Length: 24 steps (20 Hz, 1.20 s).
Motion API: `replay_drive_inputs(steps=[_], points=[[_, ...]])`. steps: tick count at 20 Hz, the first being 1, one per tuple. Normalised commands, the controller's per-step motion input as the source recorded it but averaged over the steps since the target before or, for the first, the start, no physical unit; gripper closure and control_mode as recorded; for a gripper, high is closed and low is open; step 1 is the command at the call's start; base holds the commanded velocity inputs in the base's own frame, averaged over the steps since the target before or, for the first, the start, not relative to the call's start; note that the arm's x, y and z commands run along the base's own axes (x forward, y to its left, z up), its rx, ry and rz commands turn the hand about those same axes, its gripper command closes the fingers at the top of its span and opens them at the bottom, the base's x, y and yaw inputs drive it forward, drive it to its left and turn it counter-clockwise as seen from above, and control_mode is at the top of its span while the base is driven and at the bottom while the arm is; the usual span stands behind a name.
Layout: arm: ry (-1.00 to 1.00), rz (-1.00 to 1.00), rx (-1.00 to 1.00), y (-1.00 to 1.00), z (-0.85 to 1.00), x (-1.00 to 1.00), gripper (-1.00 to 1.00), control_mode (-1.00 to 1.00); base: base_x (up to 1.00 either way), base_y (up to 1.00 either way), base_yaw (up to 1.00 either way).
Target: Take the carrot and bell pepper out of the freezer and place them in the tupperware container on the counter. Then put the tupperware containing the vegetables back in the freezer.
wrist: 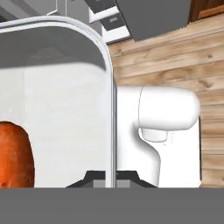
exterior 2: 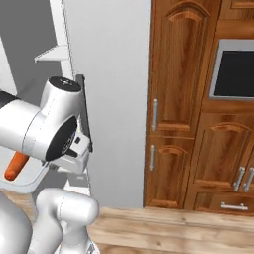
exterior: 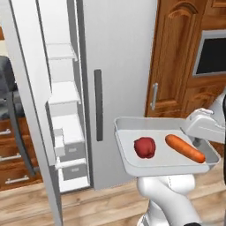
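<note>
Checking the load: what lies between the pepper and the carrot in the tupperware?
Nothing: bare tray floor separates the pepper from the carrot inside the tupperware, seen in the left base view.

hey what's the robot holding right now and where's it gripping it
The tool is shut on the tupperware container, pinching its rim at one side wall; the carrot and bell pepper lie inside.

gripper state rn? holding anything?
Gripper: shut on the rim of the tupperware container, held up in the air with the bell pepper and carrot inside.
</note>
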Motion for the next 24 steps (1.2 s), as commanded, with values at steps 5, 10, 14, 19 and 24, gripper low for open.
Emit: replay_drive_inputs(steps=[5, 10, 14, 19, 24], points=[[0.00, 0.00, 0.00, 0.00, 0.00, 0.00, 1.00, 1.00, 0.78, -0.26, -0.01], [0.00, 0.00, 0.00, 0.00, 0.00, 0.00, 1.00, 1.00, 0.72, 0.12, -0.03], [0.00, 0.00, 0.00, 0.00, 0.00, 0.00, 1.00, 1.00, 0.64, 0.08, 0.00], [0.00, 0.00, 0.00, 0.00, 0.00, 0.00, 1.00, 1.00, 0.22, 0.36, 0.00], [0.00, 0.00, 0.00, 0.00, 0.00, 0.00, 1.00, 1.00, 0.20, 0.52, -0.02]])
